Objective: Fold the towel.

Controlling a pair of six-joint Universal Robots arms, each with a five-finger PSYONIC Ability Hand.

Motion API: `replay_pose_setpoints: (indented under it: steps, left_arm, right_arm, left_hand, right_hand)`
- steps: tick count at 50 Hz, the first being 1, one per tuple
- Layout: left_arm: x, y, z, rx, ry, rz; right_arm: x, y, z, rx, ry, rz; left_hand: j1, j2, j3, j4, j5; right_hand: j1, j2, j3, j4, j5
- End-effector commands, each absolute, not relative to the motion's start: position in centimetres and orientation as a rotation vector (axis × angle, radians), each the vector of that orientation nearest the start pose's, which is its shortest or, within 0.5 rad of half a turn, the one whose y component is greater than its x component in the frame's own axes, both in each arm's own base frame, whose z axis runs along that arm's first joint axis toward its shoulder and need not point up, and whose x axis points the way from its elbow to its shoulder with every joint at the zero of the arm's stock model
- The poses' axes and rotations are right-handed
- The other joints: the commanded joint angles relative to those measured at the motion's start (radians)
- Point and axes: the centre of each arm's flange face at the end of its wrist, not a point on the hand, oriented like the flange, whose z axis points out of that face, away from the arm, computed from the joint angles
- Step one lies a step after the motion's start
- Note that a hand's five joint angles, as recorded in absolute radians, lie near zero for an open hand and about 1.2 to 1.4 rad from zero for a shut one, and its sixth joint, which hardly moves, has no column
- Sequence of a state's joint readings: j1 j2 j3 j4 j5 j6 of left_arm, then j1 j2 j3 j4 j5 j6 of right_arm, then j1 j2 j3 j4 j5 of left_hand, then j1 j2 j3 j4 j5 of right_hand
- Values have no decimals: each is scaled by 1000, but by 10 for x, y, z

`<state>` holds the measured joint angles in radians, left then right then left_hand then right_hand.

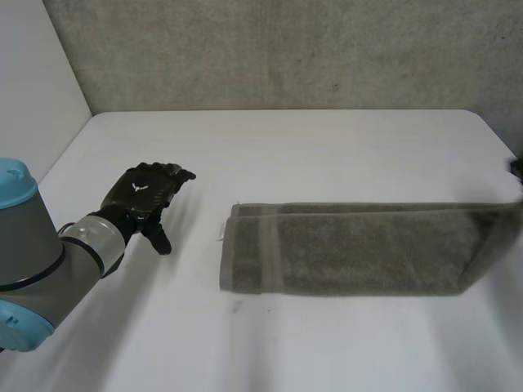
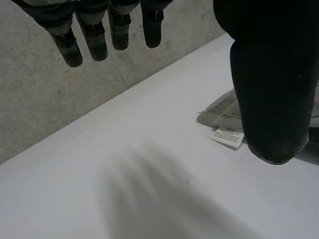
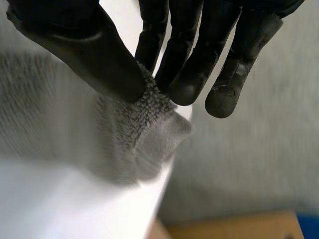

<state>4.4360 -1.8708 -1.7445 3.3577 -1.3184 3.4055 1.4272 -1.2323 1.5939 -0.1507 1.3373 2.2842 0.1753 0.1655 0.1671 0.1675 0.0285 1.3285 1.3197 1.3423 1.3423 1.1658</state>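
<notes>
A grey towel (image 1: pixel 359 249), folded into a long strip, lies across the table's right half, and its right end lifts off the table toward the right edge. My right hand (image 3: pixel 164 55) pinches that end's corner (image 3: pixel 147 107) between thumb and fingers. My left hand (image 1: pixel 145 196) hovers open over bare table to the left of the towel, touching nothing. Beside its thumb (image 2: pixel 274 84) the wrist view shows the towel's left end (image 2: pixel 222 109) with a white label (image 2: pixel 228 137).
The white table (image 1: pixel 286 147) ends at a grey wall (image 1: pixel 286 49) behind. Past the table's edge at the right hand, a grey floor (image 3: pixel 239 226) lies below.
</notes>
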Motion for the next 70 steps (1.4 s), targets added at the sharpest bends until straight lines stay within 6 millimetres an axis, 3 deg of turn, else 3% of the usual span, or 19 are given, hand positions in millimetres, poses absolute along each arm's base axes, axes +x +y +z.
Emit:
replay_pose_setpoints:
  steps: [1, 2, 10, 18, 19, 20, 21, 25, 29, 41, 46, 50, 55, 57, 59, 60, 62, 68, 70]
  left_arm:
    - [-237, -270, 181, 957, 2486, -2031]
    - [-237, -269, 180, 957, 2491, -2025]
    - [-236, -267, 178, 960, 2499, -2016]
    - [-237, -266, 178, 963, 2501, -2014]
    - [-237, -266, 178, 963, 2501, -2014]
    - [-237, -266, 178, 963, 2501, -2014]
    - [-237, -266, 178, 963, 2501, -2014]
    - [-237, -266, 178, 963, 2501, -2014]
    - [-237, -266, 178, 965, 2499, -2016]
    - [-240, -264, 178, 976, 2500, -2018]
    - [-240, -263, 178, 981, 2500, -2019]
    - [-241, -263, 177, 983, 2503, -2015]
    - [-240, -263, 178, 981, 2499, -2019]
    - [-240, -263, 179, 981, 2496, -2023]
    - [-240, -262, 183, 973, 2484, -2038]
    - [-240, -262, 183, 973, 2484, -2038]
    - [-240, -262, 185, 971, 2479, -2046]
    - [-239, -262, 191, 952, 2474, -2071]
    - [-239, -262, 195, 930, 2479, -2094]
  right_arm:
    - [236, -307, 228, -1286, 2039, -2131]
    - [264, -286, 224, -1341, 1933, -2075]
    - [350, -202, 177, -1549, 1621, -1825]
    - [378, -175, 133, -1650, 1590, -1676]
    - [378, -177, 136, -1633, 1595, -1685]
    - [378, -177, 136, -1633, 1596, -1685]
    - [377, -177, 143, -1614, 1592, -1700]
    - [359, -197, 183, -1432, 1656, -1803]
    - [326, -226, 192, -1240, 1813, -1814]
    - [221, -250, 139, -989, 2335, -1570]
    - [199, -253, 125, -1071, 2426, -1573]
    - [190, -261, 124, -1159, 2432, -1654]
    - [195, -276, 138, -1200, 2337, -1844]
    - [205, -278, 149, -1227, 2271, -1902]
    - [249, -262, 175, -1328, 2036, -1980]
    - [250, -262, 175, -1329, 2035, -1980]
    - [300, -234, 182, -1441, 1814, -1963]
    - [357, -191, 171, -1595, 1578, -1879]
    - [380, -165, 151, -1721, 1468, -1809]
  left_hand:
    - [-1, 9, 7, 7, -29]
    - [-1, 9, 7, 7, -29]
    - [-1, 9, 7, 7, -29]
    - [-1, 9, 7, 7, -29]
    - [-1, 9, 7, 7, -29]
    - [-1, 9, 7, 7, -29]
    - [-1, 9, 7, 7, -29]
    - [-1, 9, 7, 7, -29]
    - [-1, 9, 7, 7, -29]
    - [-1, 9, 7, 7, -29]
    - [-1, 9, 7, 7, -29]
    - [-1, 9, 7, 7, -29]
    - [-1, 9, 7, 7, -29]
    - [-1, 9, 7, 7, -29]
    - [-1, 9, 7, 7, -29]
    - [-1, 9, 7, 7, -29]
    - [-1, 9, 7, 7, -29]
    - [-1, 9, 7, 7, -29]
    - [-1, 9, 7, 7, -29]
  right_hand:
    - [68, 77, 54, 54, 56]
    - [68, 77, 54, 54, 56]
    - [68, 77, 54, 54, 56]
    - [31, 39, 17, 17, 19]
    - [-638, -629, -652, -652, -650]
    - [-644, -636, -658, -658, -656]
    - [-1154, -1145, -1168, -1168, -1166]
    - [-1154, -1145, -1168, -1168, -1166]
    - [-1154, -1145, -1168, -1168, -1166]
    - [-1154, -1145, -1168, -1168, -1166]
    - [-706, -697, -720, -720, -718]
    - [65, 74, 51, 51, 53]
    - [68, 77, 54, 54, 56]
    - [68, 77, 54, 54, 56]
    - [68, 77, 54, 54, 56]
    - [68, 77, 54, 54, 56]
    - [68, 77, 54, 54, 56]
    - [68, 77, 54, 54, 56]
    - [68, 77, 54, 54, 56]
